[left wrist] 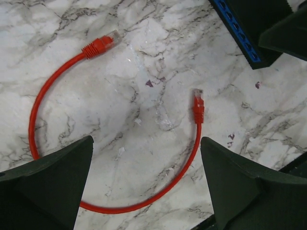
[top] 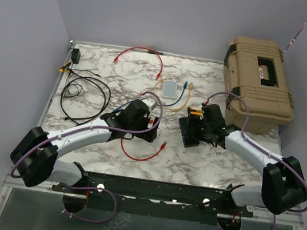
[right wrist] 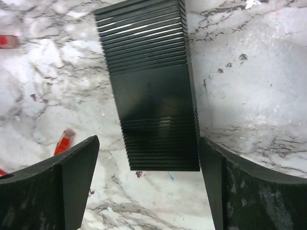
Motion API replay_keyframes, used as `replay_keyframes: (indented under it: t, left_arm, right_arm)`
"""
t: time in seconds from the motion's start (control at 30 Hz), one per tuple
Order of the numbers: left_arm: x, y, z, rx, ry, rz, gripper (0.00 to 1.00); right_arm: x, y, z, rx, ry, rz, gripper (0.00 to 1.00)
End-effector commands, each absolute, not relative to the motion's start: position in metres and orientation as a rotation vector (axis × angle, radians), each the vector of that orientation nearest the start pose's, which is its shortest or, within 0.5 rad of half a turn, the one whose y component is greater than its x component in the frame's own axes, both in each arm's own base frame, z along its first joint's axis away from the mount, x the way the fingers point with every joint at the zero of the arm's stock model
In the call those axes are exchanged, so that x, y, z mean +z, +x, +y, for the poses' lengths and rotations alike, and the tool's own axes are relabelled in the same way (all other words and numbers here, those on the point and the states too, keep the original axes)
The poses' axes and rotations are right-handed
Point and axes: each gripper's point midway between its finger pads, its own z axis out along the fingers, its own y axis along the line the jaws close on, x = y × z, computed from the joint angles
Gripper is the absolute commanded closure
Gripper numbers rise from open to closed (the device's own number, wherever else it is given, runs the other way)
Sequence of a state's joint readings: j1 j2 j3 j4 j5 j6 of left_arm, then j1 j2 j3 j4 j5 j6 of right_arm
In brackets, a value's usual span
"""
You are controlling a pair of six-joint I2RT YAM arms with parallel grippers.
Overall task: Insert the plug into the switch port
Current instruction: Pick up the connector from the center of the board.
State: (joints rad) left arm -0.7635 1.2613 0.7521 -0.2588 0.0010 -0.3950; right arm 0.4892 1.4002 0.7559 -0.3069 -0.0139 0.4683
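As right end effector [right wrist: 147, 143] gapes over switch [right wrist: 146, 72], empty

Red cable [left wrist: 96, 47] on white, grey-veined marble worktop [left wrist: 144, 62]; black ribbed switch [right wrist: 153, 96] with a blue socket edge.

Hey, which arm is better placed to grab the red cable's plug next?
Left. The left gripper, open, hovers over the red cable, a plug lying just ahead of its fingers; the right gripper hangs open above the switch.
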Motion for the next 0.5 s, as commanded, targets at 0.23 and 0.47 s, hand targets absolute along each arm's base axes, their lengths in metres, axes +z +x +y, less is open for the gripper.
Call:
replay_keyframes:
  t: [0.23, 0.47]
  left_arm:
    - [0.090, 0.284, -0.237, -0.299, 0.835, 2.403, 0.21]
    - [0.064, 0.283, -0.232, -0.352, 0.941, 2.452, 0.26]
  right_arm:
    - [0.105, 0.302, 0.155, 0.313, -0.063, 2.384, 0.09]
    - [0.102, 0.321, 0.155, 0.372, -0.061, 2.367, 0.09]
